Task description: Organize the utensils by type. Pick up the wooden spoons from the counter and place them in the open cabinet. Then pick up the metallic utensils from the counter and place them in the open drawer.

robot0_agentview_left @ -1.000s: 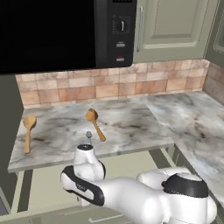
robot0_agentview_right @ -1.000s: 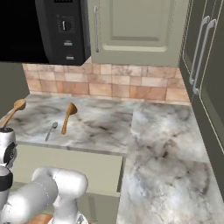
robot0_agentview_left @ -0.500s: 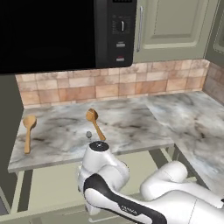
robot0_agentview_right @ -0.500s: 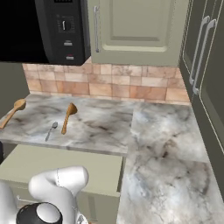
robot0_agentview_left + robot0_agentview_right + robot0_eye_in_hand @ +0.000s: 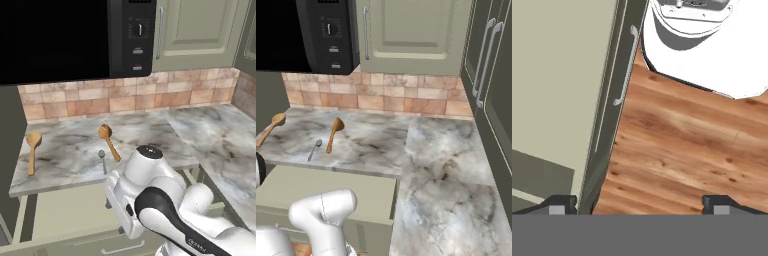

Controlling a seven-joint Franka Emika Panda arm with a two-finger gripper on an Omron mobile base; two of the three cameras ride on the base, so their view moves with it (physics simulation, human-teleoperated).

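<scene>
gripper [image 5: 640,202] hangs low with jaws spread wide and empty, looking down on the open drawer [image 5: 557,90], its handle [image 5: 626,65] and the wood floor [image 5: 682,150]. up on the counter [image 5: 145,132], two wooden spoons [image 5: 33,150] [image 5: 109,141] lie apart, and the metal spoon [image 5: 102,160] sits just beside the right-hand one.

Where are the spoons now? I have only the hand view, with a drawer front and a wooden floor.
Observer: All three lie on the counter, under the microwave.
Operator: Is the metal spoon apart from the wooden ones?
Observer: The metal spoon lies just beside the right wooden spoon, not touching; the left wooden spoon is far off.
Operator: Is the drawer open?
Observer: Yes, the drawer stands pulled out below the counter's front edge.
</scene>
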